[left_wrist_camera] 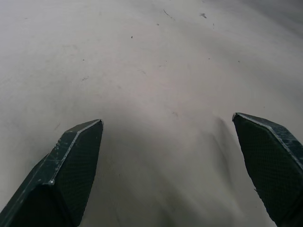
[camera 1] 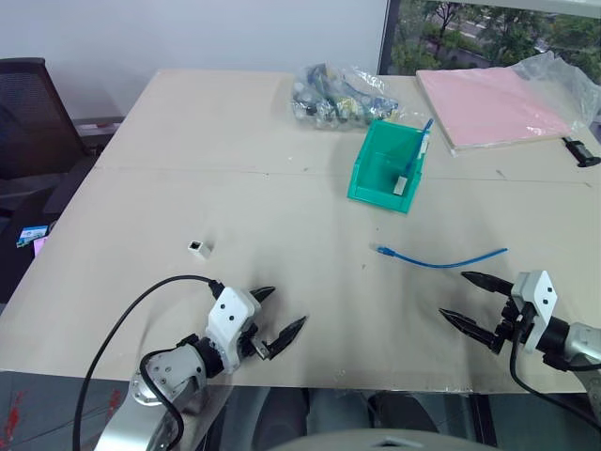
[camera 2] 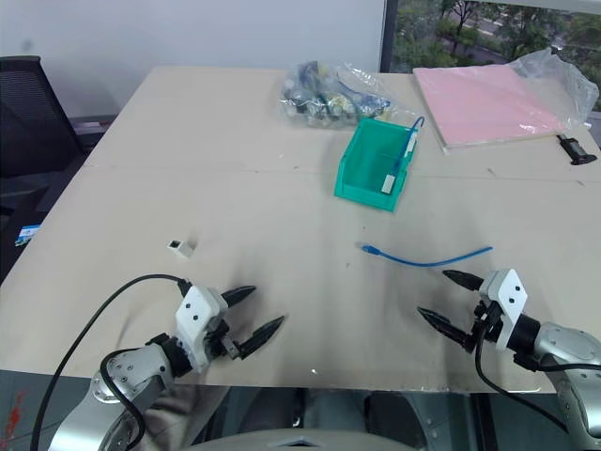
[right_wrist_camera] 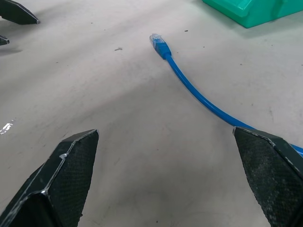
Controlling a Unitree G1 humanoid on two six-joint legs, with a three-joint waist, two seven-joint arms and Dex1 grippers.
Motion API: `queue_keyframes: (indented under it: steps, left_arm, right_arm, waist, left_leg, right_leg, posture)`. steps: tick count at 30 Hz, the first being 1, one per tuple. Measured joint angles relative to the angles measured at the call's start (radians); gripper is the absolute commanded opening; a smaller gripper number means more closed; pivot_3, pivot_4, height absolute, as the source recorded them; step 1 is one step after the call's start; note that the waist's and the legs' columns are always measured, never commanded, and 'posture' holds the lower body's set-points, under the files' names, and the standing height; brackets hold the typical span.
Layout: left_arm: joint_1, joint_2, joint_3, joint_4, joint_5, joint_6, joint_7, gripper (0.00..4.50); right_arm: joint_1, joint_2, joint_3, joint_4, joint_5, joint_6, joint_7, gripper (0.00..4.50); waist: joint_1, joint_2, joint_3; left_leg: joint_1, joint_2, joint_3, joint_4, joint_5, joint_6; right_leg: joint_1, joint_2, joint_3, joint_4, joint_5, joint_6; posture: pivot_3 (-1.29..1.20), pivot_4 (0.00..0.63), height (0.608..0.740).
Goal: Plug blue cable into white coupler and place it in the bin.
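The blue cable (camera 1: 441,259) lies loose on the table ahead of my right gripper (camera 1: 464,298), its clear plug (right_wrist_camera: 156,39) pointing toward the table's middle. The white coupler (camera 1: 199,248) sits alone on the left part of the table, beyond my left gripper (camera 1: 284,308). The teal bin (camera 1: 380,169) stands farther back, with another blue cable and a white coupler (camera 1: 401,184) inside it. Both grippers hover open near the front edge with nothing between their fingers. In the right wrist view the cable lies ahead of my spread fingers (right_wrist_camera: 66,175).
A clear plastic bag of parts (camera 1: 340,95) lies behind the bin. A pink sheet in plastic (camera 1: 498,103) and a small black object (camera 1: 582,152) sit at the back right. A dark office chair (camera 1: 33,113) stands off the table's left side.
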Motion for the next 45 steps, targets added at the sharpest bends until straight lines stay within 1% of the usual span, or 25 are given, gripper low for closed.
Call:
queue_keyframes:
  steps: [6,19,22,25,29,31,34,36,37,40,41,42,45]
  left_arm:
    - [-0.008,0.009,0.0,0.008,0.003,-0.013,-0.009,4.5]
    - [-0.022,0.014,0.0,0.02,0.003,-0.026,-0.015,4.5]
    - [-0.028,0.019,0.003,0.02,-0.001,-0.029,-0.022,4.5]
    - [-0.077,0.054,0.015,0.02,-0.047,-0.003,-0.065,4.5]
    - [-0.183,0.116,0.024,0.019,-0.108,0.04,-0.137,4.5]
    - [-0.243,0.158,0.024,0.023,-0.133,0.053,-0.191,4.5]
    - [-0.307,0.195,0.019,0.058,-0.148,0.053,-0.264,4.5]
    - [-0.333,0.208,0.018,0.094,-0.155,0.052,-0.301,4.5]
    - [-0.345,0.215,0.016,0.109,-0.155,0.051,-0.315,4.5]
    - [-0.356,0.22,0.014,0.125,-0.155,0.046,-0.331,4.5]
    - [-0.368,0.225,0.012,0.149,-0.153,0.028,-0.358,4.5]
    - [-0.378,0.227,0.011,0.162,-0.15,0.018,-0.373,4.5]
    - [-0.39,0.232,0.009,0.188,-0.134,-0.008,-0.399,4.5]
  right_arm:
    - [-0.019,0.0,0.001,0.04,-0.008,-0.008,0.024,4.49]
    - [0.0,0.0,0.001,0.066,-0.037,-0.039,0.05,4.49]
    - [-0.023,0.0,0.003,0.068,-0.039,-0.045,0.055,4.49]
    - [-0.126,-0.006,0.029,0.074,-0.045,-0.024,0.057,4.49]
    - [-0.326,-0.004,0.151,0.128,-0.128,0.009,0.045,4.49]
    - [-0.452,0.037,0.234,0.221,-0.191,0.02,0.037,4.49]
    - [-0.577,0.105,0.325,0.348,-0.253,0.02,0.03,4.49]
    - [-0.63,0.13,0.36,0.398,-0.27,0.021,0.042,3.96]
    - [-0.651,0.134,0.366,0.411,-0.274,0.025,0.048,3.57]
    - [-0.669,0.136,0.371,0.427,-0.276,0.03,0.054,2.6]
    - [-0.689,0.136,0.38,0.446,-0.284,0.026,0.07,2.09]
    - [-0.689,0.136,0.385,0.447,-0.284,0.019,0.084,1.78]
    - [-0.686,0.129,0.407,0.418,-0.288,0.021,0.117,0.26]
  waist:
    - [-0.001,0.0,0.0]
    - [-0.001,0.0,0.0]
    - [-0.002,0.0,0.0]
    - [-0.006,0.001,0.001]
    - [-0.006,0.0,0.001]
    - [-0.006,-0.001,0.002]
    - [-0.007,0.0,0.003]
    - [-0.005,0.0,0.003]
    - [-0.005,0.0,0.003]
    - [-0.006,0.0,0.003]
    - [-0.007,0.0,0.003]
    - [-0.007,0.0,0.003]
    - [-0.008,0.0,0.003]
  left_leg:
    - [0.0,0.0,0.0,0.0,0.0,0.0]
    - [0.0,0.0,0.0,0.001,0.0,0.0]
    - [0.0,0.0,0.0,0.001,0.0,0.0]
    - [0.001,0.001,0.0,0.002,0.0,0.0]
    - [0.002,0.001,0.0,0.006,0.0,0.0]
    - [0.002,0.001,0.0,0.008,0.0,0.0]
    - [0.0,0.002,0.0,0.011,0.0,0.0]
    - [-0.003,0.002,0.001,0.014,0.0,0.0]
    - [-0.005,0.003,0.001,0.015,0.0,0.0]
    - [-0.006,0.004,0.001,0.016,0.0,0.0]
    - [-0.006,0.005,0.002,0.016,0.0,0.0]
    - [-0.006,0.006,0.002,0.016,0.0,0.0]
    - [-0.006,0.006,0.003,0.015,0.0,0.0]
  right_leg:
    - [0.0,0.0,0.0,0.0,0.0,0.0]
    - [0.0,0.0,0.0,0.0,0.0,0.0]
    - [0.0,0.0,0.0,0.001,0.0,0.0]
    - [0.0,0.001,0.0,0.003,0.0,0.0]
    - [-0.001,0.001,0.0,0.009,0.0,0.0]
    - [-0.001,0.002,-0.001,0.011,0.0,0.0]
    - [-0.003,0.001,-0.001,0.012,0.0,0.0]
    - [-0.007,0.001,-0.002,0.014,0.0,0.0]
    - [-0.008,0.001,-0.004,0.014,0.0,0.0]
    - [-0.009,0.001,-0.006,0.015,0.0,0.0]
    - [-0.011,0.001,-0.007,0.016,0.0,0.0]
    - [-0.011,0.001,-0.008,0.016,0.0,0.0]
    - [-0.011,0.001,-0.007,0.016,0.0,0.0]
  posture:
    - [0.0,0.15,0.74]
    - [0.0,0.15,0.74]
    - [0.0,0.15,0.74]
    - [0.0,0.15,0.74]
    - [0.0,0.15,0.74]
    - [0.0,0.15,0.74]
    - [0.0,0.15,0.74]
    - [0.0,0.15,0.74]
    - [0.0,0.15,0.74]
    - [0.0,0.15,0.74]
    - [0.0,0.15,0.74]
    - [0.0,0.15,0.74]
    - [0.0,0.15,0.74]
